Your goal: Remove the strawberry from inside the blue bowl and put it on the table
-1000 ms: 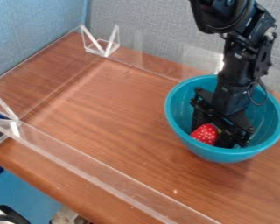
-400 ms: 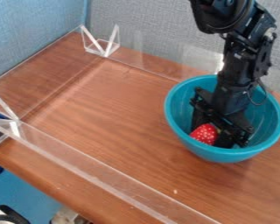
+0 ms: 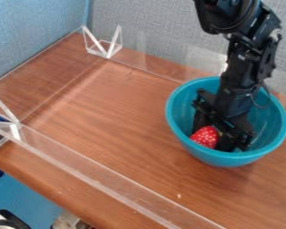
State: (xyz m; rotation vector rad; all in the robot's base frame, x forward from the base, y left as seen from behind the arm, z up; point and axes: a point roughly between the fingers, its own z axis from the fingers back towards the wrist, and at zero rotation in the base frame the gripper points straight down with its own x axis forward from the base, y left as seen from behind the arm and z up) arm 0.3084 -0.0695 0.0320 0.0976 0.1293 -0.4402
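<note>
I'm looking at the table [image 3: 104, 103], a reddish-brown wood-grain top that fills most of the frame from the upper left down to the lower right. Low clear walls [image 3: 74, 152] run along its near edge and its left side, propped by small clear brackets [image 3: 101, 40] at the upper left. The blue bowl [image 3: 184, 132] sits directly on it at the right.

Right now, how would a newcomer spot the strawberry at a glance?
Find the blue bowl at the right end of the table. Inside it, at the black gripper, sits the strawberry. It is the only small bright red thing in view.
</note>
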